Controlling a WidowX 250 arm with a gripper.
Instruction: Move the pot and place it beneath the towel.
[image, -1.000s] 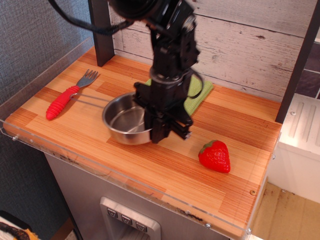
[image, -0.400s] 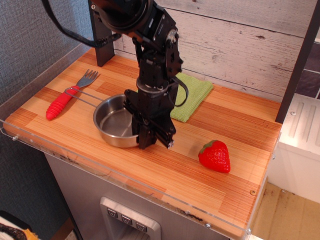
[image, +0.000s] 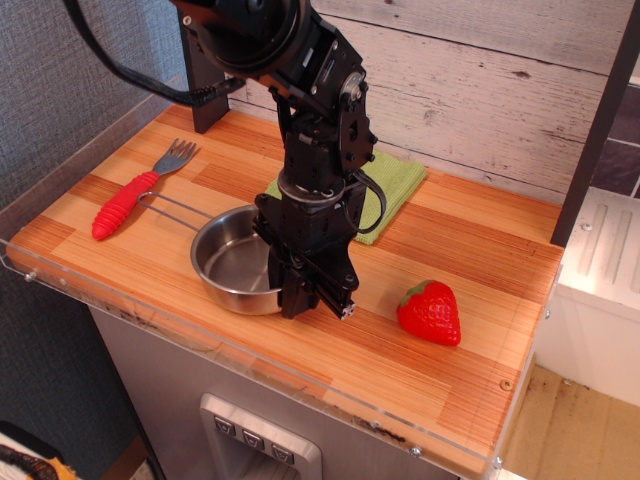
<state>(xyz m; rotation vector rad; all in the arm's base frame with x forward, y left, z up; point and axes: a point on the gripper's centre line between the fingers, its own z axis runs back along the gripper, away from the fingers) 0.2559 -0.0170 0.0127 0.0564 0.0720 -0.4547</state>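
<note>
Steel pot (image: 236, 262), green towel (image: 392, 183), no legible writing

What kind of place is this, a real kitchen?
Probably a mock kitchen counter for robot trials. A small wooden worktop has clear plastic edging and a plank-pattern backdrop. On it lie a toy-like strawberry, a steel pot and a red-handled fork.
</note>
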